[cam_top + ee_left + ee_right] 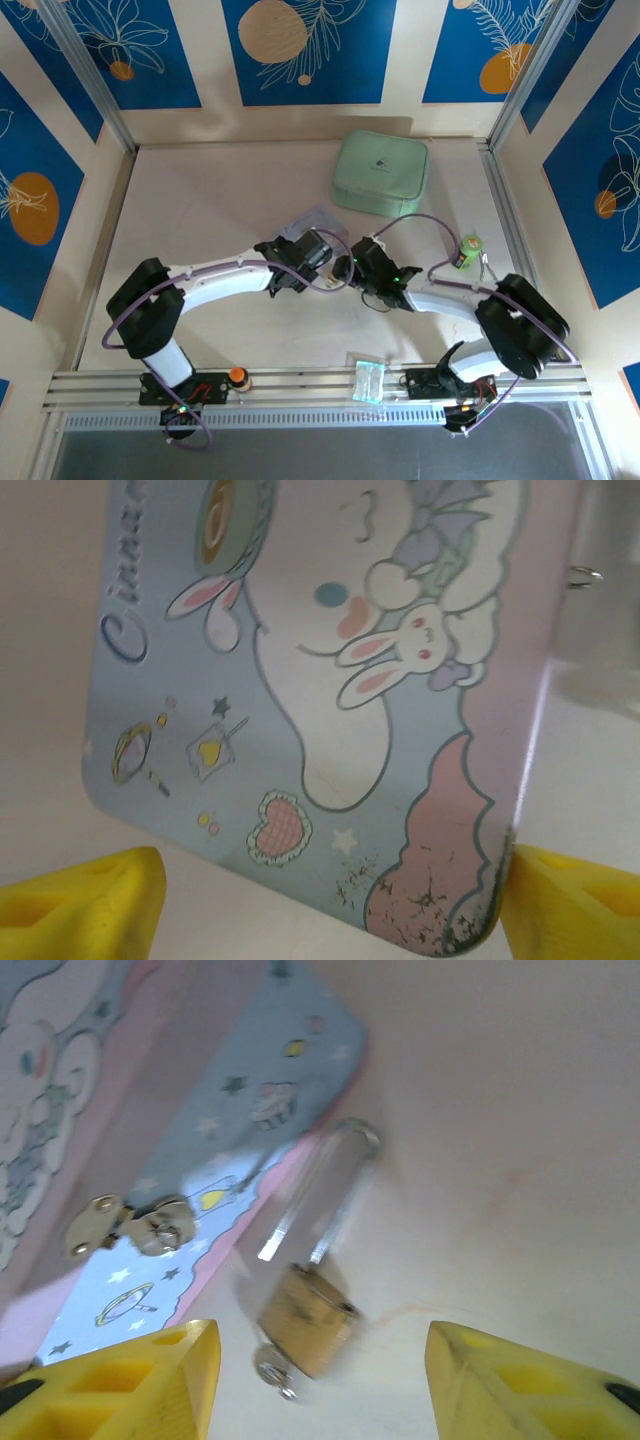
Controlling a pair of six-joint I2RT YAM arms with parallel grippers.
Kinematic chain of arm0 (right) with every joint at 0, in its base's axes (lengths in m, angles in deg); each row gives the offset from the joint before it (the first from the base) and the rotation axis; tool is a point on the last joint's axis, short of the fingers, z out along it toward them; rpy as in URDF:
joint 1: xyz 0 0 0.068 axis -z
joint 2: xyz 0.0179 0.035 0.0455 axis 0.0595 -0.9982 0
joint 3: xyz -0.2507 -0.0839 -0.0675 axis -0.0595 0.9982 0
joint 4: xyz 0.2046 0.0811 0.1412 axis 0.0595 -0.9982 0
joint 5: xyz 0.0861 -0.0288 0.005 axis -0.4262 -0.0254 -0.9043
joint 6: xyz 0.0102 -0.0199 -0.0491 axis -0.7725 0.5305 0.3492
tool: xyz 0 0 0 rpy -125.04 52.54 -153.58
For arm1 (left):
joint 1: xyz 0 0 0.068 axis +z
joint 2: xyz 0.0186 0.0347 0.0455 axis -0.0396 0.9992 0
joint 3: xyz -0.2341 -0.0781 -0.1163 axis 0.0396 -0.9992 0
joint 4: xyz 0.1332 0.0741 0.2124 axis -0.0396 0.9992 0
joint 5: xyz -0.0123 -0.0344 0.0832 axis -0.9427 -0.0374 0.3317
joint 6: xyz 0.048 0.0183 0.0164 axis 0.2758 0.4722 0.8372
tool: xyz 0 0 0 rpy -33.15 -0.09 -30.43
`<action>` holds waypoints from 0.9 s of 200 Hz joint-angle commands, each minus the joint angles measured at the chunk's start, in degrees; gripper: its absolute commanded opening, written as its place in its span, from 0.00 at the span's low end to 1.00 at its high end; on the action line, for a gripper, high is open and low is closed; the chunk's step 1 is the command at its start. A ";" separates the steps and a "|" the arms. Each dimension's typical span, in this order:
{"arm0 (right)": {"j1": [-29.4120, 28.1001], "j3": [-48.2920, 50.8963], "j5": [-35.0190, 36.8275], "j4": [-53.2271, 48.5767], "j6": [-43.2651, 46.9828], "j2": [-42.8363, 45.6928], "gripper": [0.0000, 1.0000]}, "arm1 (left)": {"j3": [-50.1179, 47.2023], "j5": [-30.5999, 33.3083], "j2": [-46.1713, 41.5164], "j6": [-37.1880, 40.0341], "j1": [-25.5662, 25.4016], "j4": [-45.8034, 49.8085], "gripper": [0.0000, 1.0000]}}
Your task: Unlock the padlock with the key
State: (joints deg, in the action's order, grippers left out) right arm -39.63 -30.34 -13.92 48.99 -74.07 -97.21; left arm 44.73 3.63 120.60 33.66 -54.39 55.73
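Two open tools, right tool [320,1385] straddling the padlock [305,1322] without touching, left tool [330,912] flanking the blue tin [300,730]

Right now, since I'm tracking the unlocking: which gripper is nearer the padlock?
Right. The padlock lies untouched between the open fingers of the right gripper. The left gripper straddles a corner of the tin beside it.

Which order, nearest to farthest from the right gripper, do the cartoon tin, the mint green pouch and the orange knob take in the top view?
1. The cartoon tin, mid-table, just beyond the right gripper.
2. The mint green pouch, farther back, toward the rear wall.
3. The orange knob, on the near rail, over to the left.
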 commanded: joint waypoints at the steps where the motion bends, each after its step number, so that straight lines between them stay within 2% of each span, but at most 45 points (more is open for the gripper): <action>1: -0.67 -4.34 1.04 -4.18 4.02 -4.78 0.56 | 0.68 2.91 0.53 -4.18 2.42 -1.53 0.85; 39: -3.07 -9.43 8.04 -12.21 5.57 -8.95 0.54 | -0.11 3.25 -0.36 -4.55 4.28 -2.81 0.86; 76: -4.46 -13.33 9.17 -13.72 8.60 -13.12 0.50 | -1.35 1.35 -1.81 -5.37 4.31 -3.81 0.88; 105: -5.99 -17.91 10.92 -20.05 9.86 -17.48 0.45 | -1.95 1.33 -1.93 -5.22 4.46 -3.97 0.89; 148: -6.08 -18.72 8.93 -28.12 12.02 -18.20 0.33 | -2.27 0.05 -2.39 -5.30 6.01 -5.03 0.89; 180: -5.31 -15.52 5.46 -29.33 12.67 -15.31 0.31 | -1.99 -0.18 -2.62 -5.47 7.72 -5.29 0.91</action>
State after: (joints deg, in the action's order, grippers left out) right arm -45.32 -49.03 -5.14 27.16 -63.12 -114.02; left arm 42.89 3.63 119.71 28.94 -48.47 51.59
